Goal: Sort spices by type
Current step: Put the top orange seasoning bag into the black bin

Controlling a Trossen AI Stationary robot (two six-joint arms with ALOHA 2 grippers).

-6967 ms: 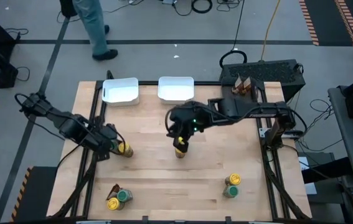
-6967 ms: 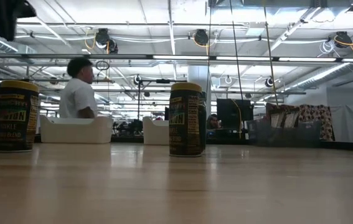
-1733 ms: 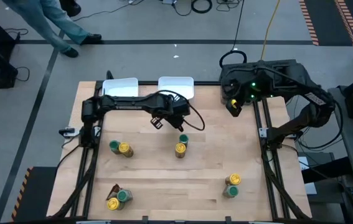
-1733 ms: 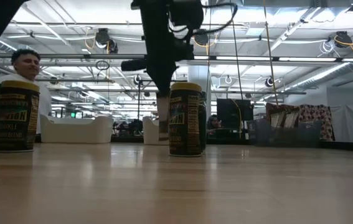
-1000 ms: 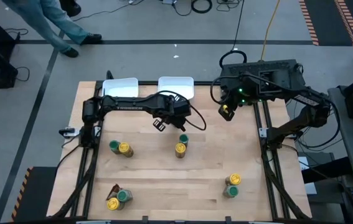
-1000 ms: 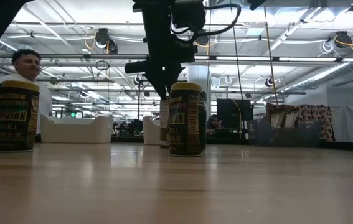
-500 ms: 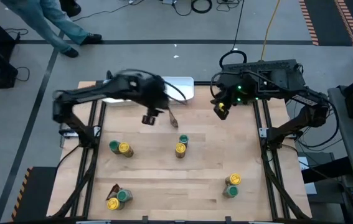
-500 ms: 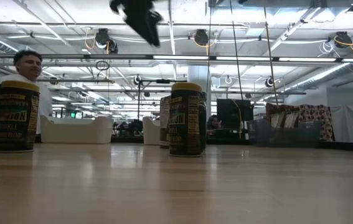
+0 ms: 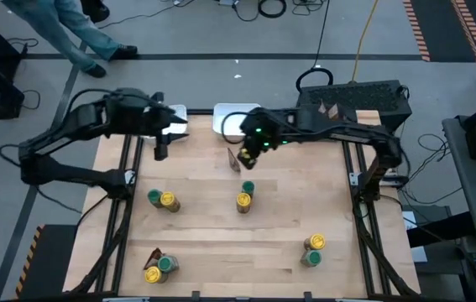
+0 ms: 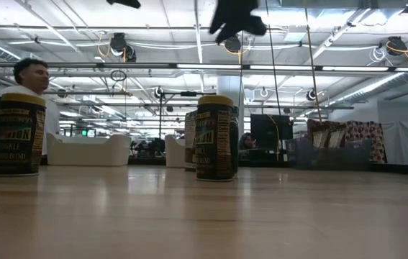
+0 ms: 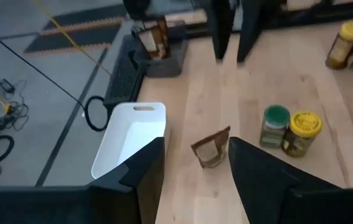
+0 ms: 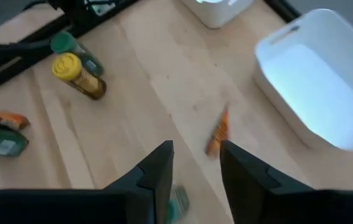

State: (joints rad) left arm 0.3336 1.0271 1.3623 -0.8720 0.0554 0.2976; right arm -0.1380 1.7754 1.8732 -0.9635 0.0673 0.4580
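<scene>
Sorting barely begun: jars (image 9: pixel 168 200) and packet (image 9: pixel 233 159) mixed at table centre, both trays (image 9: pixel 236 112) at 12 o'clock empty. Left gripper (image 9: pixel 161 151) and right gripper (image 9: pixel 248 154) open, holding nothing.

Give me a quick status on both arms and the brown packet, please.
Left gripper open, empty, by the left tray. Right gripper open above the brown packet, which stands on the table untouched. Nothing in the way.

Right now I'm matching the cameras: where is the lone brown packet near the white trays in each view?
High: brown packet stands mid-table, just in front of the right white tray.
Low: not visible.
Left wrist: packet beside that tray, green-lidded jar on its other side.
Right wrist: packet near that tray.
</scene>
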